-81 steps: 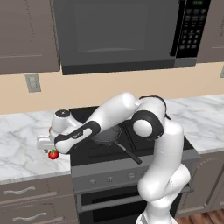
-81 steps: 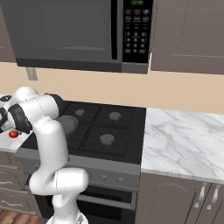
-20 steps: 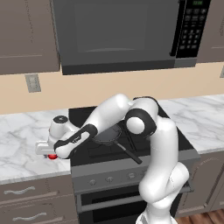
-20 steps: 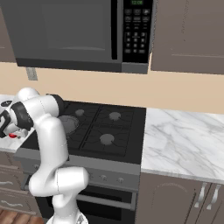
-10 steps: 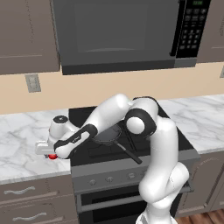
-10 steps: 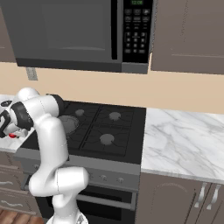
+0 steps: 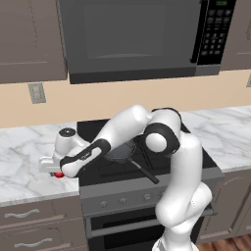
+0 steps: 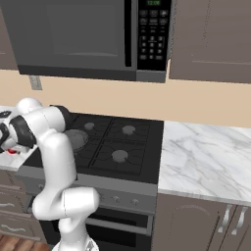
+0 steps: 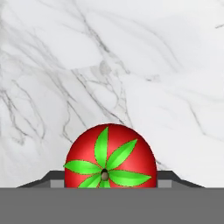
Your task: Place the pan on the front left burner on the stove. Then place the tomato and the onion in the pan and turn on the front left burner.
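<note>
Tomato (image 9: 110, 156) sits on the white marble counter (image 9: 131, 65) to the left of the stove (image 7: 147, 169), and the hand view looks straight down on its green star-shaped stem top. It lies between the two grey finger tips (image 9: 52, 178), which reach up on either side of it at the bottom of that view. The claw (image 7: 56, 171) seems closed around the tomato, with the fingers against its sides (the contact itself is hidden by the round red body, so I cannot be fully sure). In the left base view the tomato (image 7: 59, 174) shows as a small red spot under the white hand, just beside the left edge of the stove, still low on the counter.

The arm reaches from the robot's body far to the left, across the front of the cooktop. The pan (image 7: 122, 152) stands on the front left burner, partly hidden behind the forearm, and its long black handle points toward the front right. In the right base view the pan (image 8: 78, 138) is seen behind the white arm, on the same front left grate. A dark microwave (image 7: 132, 37) hangs above the stove.
</note>
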